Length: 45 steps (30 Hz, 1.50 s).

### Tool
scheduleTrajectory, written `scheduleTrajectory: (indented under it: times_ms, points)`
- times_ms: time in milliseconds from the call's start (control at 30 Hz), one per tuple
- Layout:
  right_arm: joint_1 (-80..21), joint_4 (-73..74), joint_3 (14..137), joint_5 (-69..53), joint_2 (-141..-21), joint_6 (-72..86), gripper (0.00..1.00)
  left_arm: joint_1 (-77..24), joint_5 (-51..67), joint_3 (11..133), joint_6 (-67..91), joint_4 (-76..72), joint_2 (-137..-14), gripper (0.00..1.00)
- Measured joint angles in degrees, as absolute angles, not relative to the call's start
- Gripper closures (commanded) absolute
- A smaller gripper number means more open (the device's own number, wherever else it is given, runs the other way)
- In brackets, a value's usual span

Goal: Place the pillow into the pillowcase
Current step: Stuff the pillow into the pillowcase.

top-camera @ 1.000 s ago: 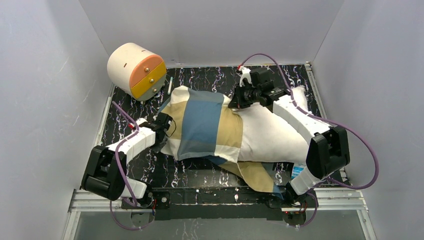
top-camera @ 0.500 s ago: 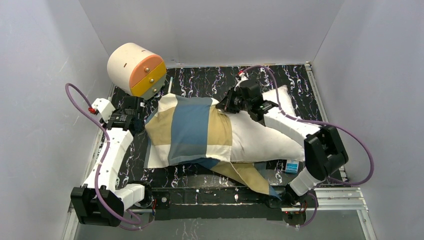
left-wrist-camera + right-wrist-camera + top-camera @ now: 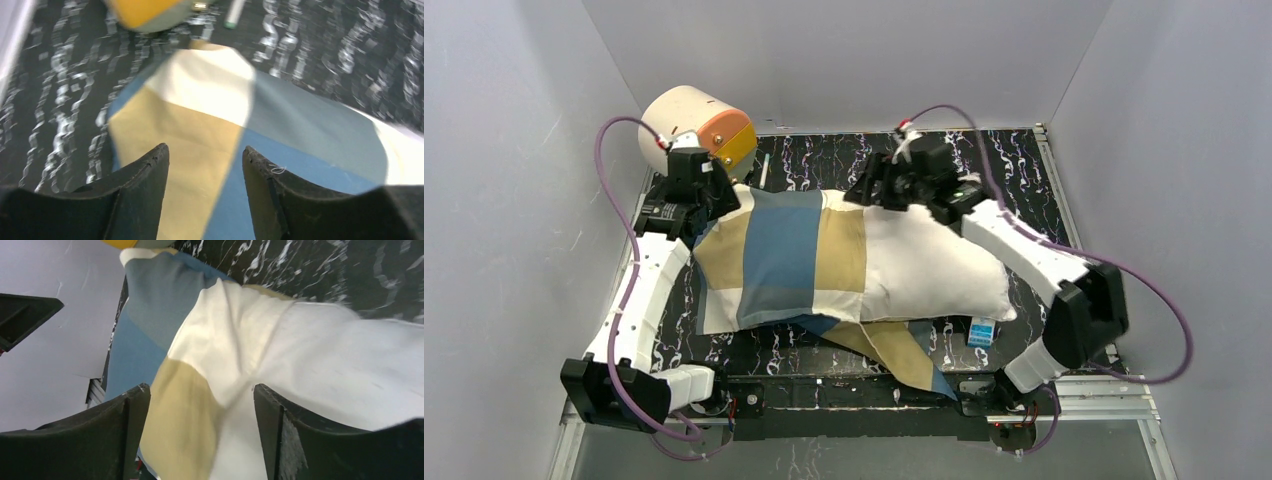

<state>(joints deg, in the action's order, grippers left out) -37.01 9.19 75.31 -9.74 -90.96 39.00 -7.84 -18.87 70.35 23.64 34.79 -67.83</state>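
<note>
Pillow [image 3: 934, 275]: lies lengthwise across the desk [image 3: 1014, 165]. Its left half is inside the pillowcase [image 3: 779, 250] and its right half is bare and white.
Pillowcase: blue, tan and cream blocks cover the pillow's left end. In the right wrist view its cream hem crosses the white stuffing. A loose tan-and-blue flap [image 3: 899, 350] trails from underneath toward the near edge.
Left gripper [image 3: 716, 203]: over the pillowcase's far left corner, just beside the cream-and-orange cylinder [image 3: 686, 118]. In its wrist view the jaws stand partly apart with nothing between them, and the fabric lies below.
Right gripper [image 3: 861, 190]: at the pillow's far edge, where the hem meets the white. Its jaws are spread wide and hold nothing.
Change, jaws: both grippers were closed a second ago and are now parted and off the fabric.
Change, bundle: pillow and pillowcase together sit further left than a second ago, and the pillowcase's left edge now lies close to the desk's left side.
Change, left arm: a second ago it was folded low at the pillow's near left end. Now it is stretched along the left side to the far corner.
Change, right arm: its gripper is further left, along with the hem.
Small blue-and-white box [image 3: 981, 332]: on the desk just beside the pillow's near right corner, further left than before.
White pen [image 3: 765, 170]: on the desk by the cylinder, just off the pillowcase's far edge.
</note>
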Motion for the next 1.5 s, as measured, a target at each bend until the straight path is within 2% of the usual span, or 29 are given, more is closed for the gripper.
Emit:
scheduleTrajectory:
  times_ms: [133, 267, 433, 567, 700, 733, 767, 867, 933, 967, 1000, 1033, 1233, 1500]
  points:
    - [-27.18, 15.31, 75.29, -15.22, -82.67, 33.15, 0.05, -14.11, -10.81, 75.81, 20.99, 34.33, -72.29, 0.36]
    - [-14.48, 20.58, 75.20, -18.00, -77.28, 27.35, 0.05, -24.93, -9.85, 83.31, 20.08, 35.42, -79.20, 0.34]
    - [-3.31, 27.00, 73.93, -21.91, -78.11, 20.84, 0.05, -35.27, -12.16, 94.41, 19.38, 36.91, -89.91, 0.33]
    - [4.27, 30.22, 70.59, -25.36, -82.06, 19.29, 0.11, -39.29, -15.49, 102.54, 18.55, 38.35, -99.81, 0.23]
    - [4.75, 31.16, 66.08, -27.11, -83.50, 19.51, 0.20, -41.60, -20.25, 112.46, 17.63, 40.93, -112.09, 0.24]
    - [4.71, 30.57, 64.07, -28.10, -82.98, 19.86, 0.22, -41.89, -21.63, 114.56, 17.50, 41.69, -114.78, 0.27]
    - [4.60, 29.65, 62.24, -28.80, -82.32, 20.32, 0.24, -42.13, -23.38, 117.34, 17.32, 42.98, -118.06, 0.35]
    - [4.51, 27.27, 56.03, -31.05, -78.43, 22.15, 0.30, -42.11, -27.07, 123.31, 17.17, 47.07, -126.37, 0.76]
    - [4.51, 26.20, 53.12, -32.36, -74.98, 22.76, 0.46, -42.04, -28.12, 125.14, 17.02, 49.19, -129.91, 0.92]
    - [4.51, 25.89, 52.21, -32.88, -73.54, 22.85, 0.59, -42.00, -28.21, 125.29, 17.47, 49.78, -130.43, 0.98]
    - [4.51, 25.45, 51.07, -33.41, -71.72, 23.35, 0.67, -41.98, -28.12, 125.43, 17.45, 50.48, -130.61, 1.00]
    - [4.49, 25.08, 49.93, -33.89, -69.95, 23.86, 0.70, -41.98, -28.03, 125.86, 17.85, 51.11, -130.58, 1.00]
    - [4.03, 28.71, 44.82, -34.57, -58.46, 26.24, 0.72, -41.82, -23.73, 131.74, 22.50, 52.84, -127.20, 1.00]
    - [2.59, 31.90, 41.32, -37.36, -48.07, 28.62, 0.79, -41.67, -18.24, 118.96, 32.29, 40.88, -110.39, 1.00]
